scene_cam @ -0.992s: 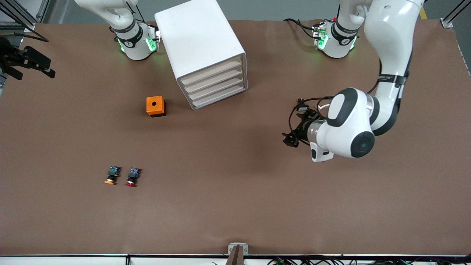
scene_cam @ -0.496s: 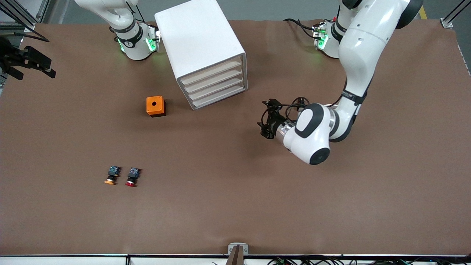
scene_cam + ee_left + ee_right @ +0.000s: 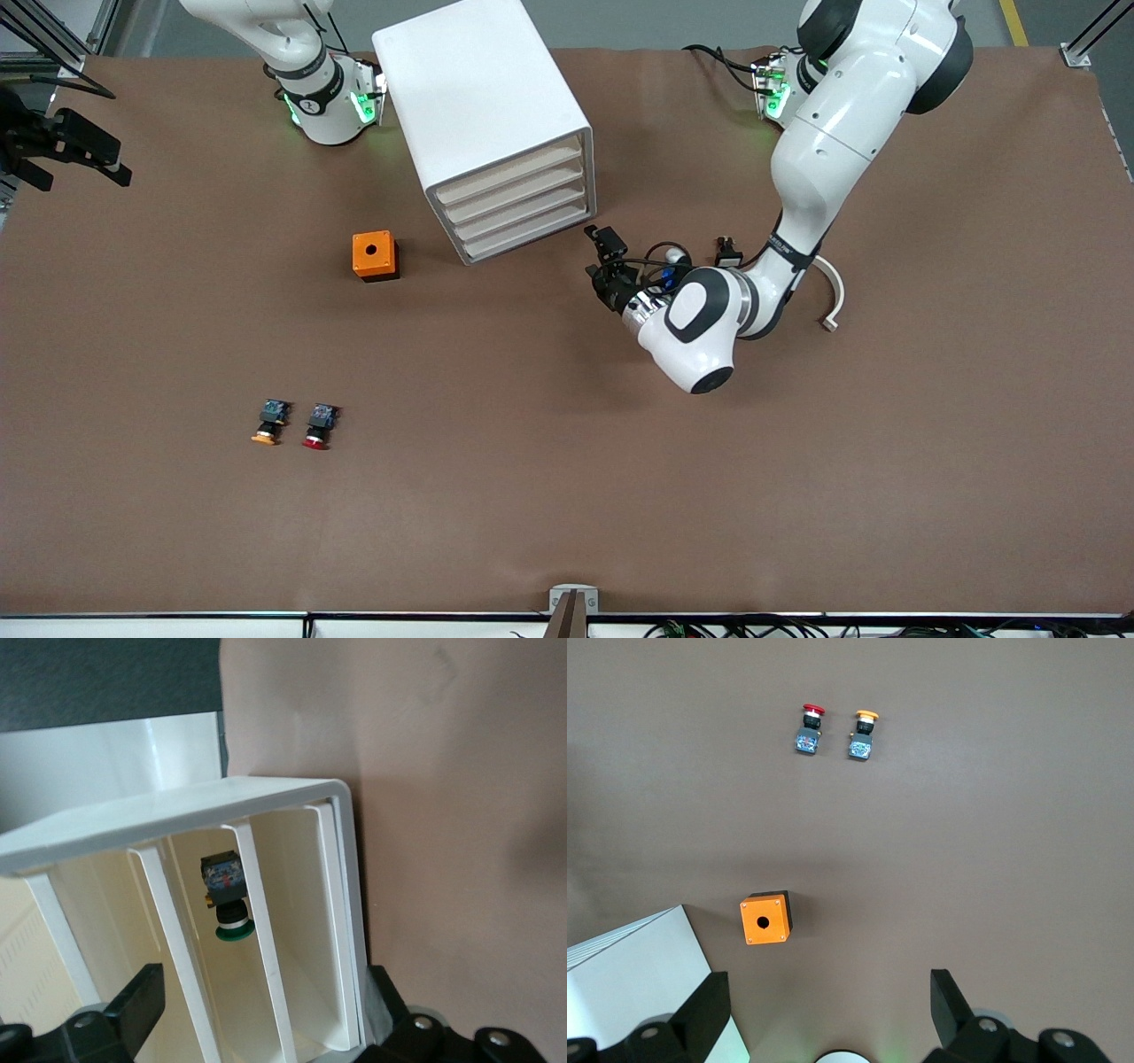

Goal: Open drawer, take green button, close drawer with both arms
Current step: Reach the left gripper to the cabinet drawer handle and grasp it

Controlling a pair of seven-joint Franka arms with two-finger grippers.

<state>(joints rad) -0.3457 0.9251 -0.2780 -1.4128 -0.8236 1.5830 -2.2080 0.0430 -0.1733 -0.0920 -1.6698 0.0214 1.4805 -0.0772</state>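
Note:
The white cabinet (image 3: 483,106) stands near the robots' bases, its four cream open-fronted drawers (image 3: 518,206) all pushed in. My left gripper (image 3: 606,262) is low in front of the drawers, at the corner toward the left arm's end, open and empty. In the left wrist view its fingers (image 3: 133,1003) spread wide around the drawer fronts (image 3: 292,930). The green-capped button (image 3: 230,902) lies inside one drawer and is hidden in the front view. My right gripper (image 3: 828,1014) is open and empty, high over the table near its base, and at the left edge of the front view.
A small orange box with a round hole (image 3: 375,255) sits beside the cabinet, nearer the front camera. An orange-capped button (image 3: 268,423) and a red-capped button (image 3: 319,426) lie together nearer still. All three also show in the right wrist view, the box (image 3: 765,919) lowest.
My left arm has swung across the table toward the cabinet, bringing its gripper up to the drawer fronts. The right arm, the cabinet and the loose buttons have not moved.

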